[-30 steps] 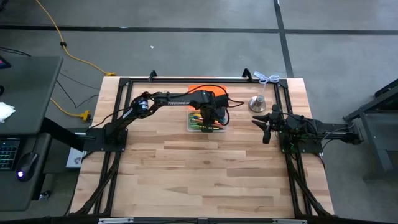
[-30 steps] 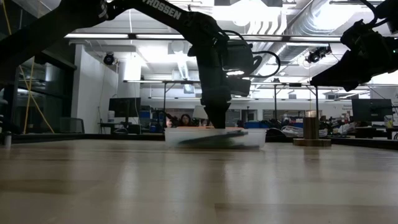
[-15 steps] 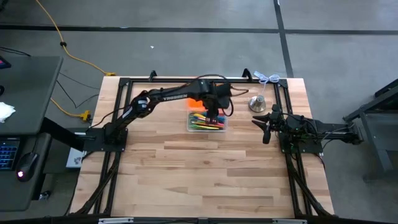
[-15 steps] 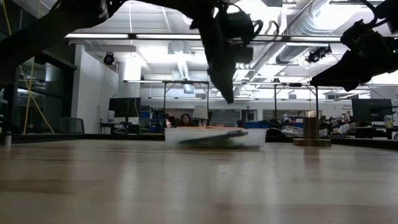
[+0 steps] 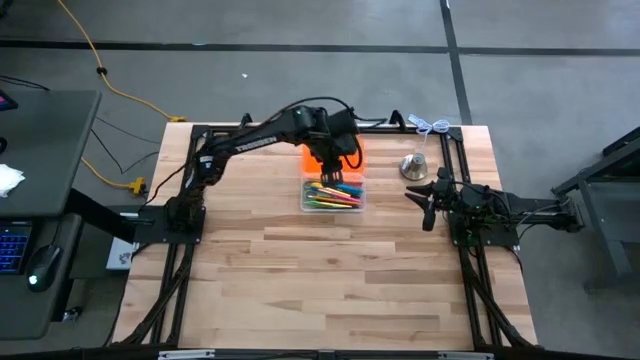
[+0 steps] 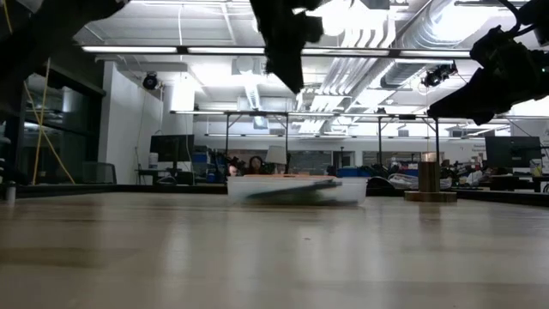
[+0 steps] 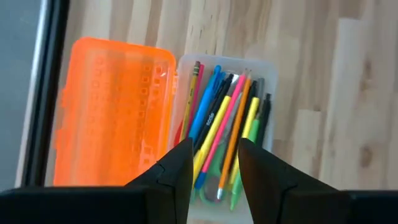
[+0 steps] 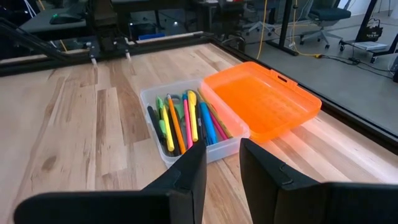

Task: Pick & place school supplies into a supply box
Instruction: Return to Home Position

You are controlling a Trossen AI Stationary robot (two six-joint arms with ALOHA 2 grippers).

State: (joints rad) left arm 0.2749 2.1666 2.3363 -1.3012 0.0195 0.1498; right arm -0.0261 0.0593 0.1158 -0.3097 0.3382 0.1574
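Counted: one supply box (image 5: 334, 196), one orange lid (image 5: 352, 155), one silver bell-shaped object (image 5: 414, 166), two grippers. Pens and pencils (image 7: 219, 118) in the box: about ten showing, overlapped, so no exact count. Colours picked out in left wrist view: wooden, pink, blue, black, yellow, orange, yellow-green. Green pieces lower in the pile; scissors or markers, cannot tell.

Box clear, rectangular, rounded corners, standing on the wooden table (image 5: 330, 280) toward its far middle. Lid flat on the table, against the box's far long side. All pens lengthwise inside; none seen loose on the table.

Left gripper (image 5: 330, 168) raised above lid and box, clear of both. Fingers (image 7: 180, 168) parted by a narrow gap, nothing between them. Right gripper (image 5: 424, 203) off at the right side, near the bell, well apart from the box; likewise parted, holding nothing.

Only in high view: whole layout, bell to the right of the box and just beyond the right gripper. Only in wrist views: single pen colours, moulded pattern on the lid. Only in low view: box as a low pale strip with contents blurred, left gripper high over the table, bell as a short post right of the box, people (image 6: 255, 163) far back in the room.
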